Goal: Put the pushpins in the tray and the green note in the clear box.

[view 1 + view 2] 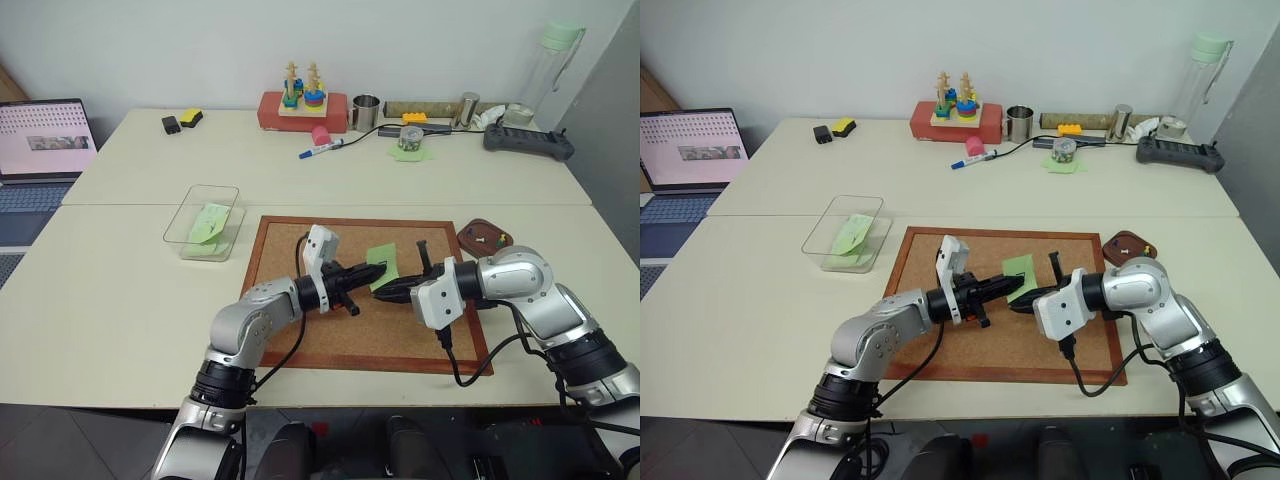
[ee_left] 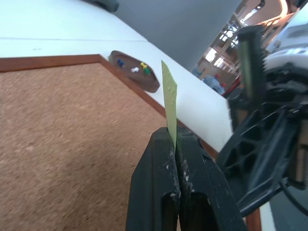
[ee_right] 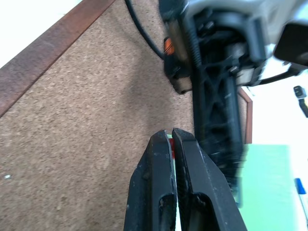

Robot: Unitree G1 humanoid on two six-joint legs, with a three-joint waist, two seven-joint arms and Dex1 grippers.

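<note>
1. Green note (image 1: 383, 266), head views: held over the cork board (image 1: 300, 340) between the two grippers, which meet at it from opposite sides. Left gripper (image 1: 372, 274) is pressed together on the note's near-left edge; right gripper (image 1: 388, 293) is closed at its lower edge. Likely reason: one hand steadies the paper while the other takes a pin out of it. Clear box (image 1: 190, 222) stands well to the left on the table (image 1: 100, 300), off the board, already holding other green paper. Open tabletop lies between board frame and box, so the carry looks unobstructed. Tray (image 1: 478, 235) sits just beyond the board's far right corner.

2. Left wrist view: note (image 2: 169, 98) seen edge-on, upright, pinched between the closed fingers (image 2: 156, 192). Tray (image 2: 144, 82) beyond the board frame, with small coloured pushpins (image 2: 139, 68) in its recess. Right gripper's frame crowds in close alongside.

3. Right wrist view: fingers (image 3: 159, 192) shut, a speck of red (image 3: 172, 153) showing in the seam, probably a pin head; uncertain. Note (image 3: 269, 187) just beside. Board's wooden border is near, bare cork between.
</note>
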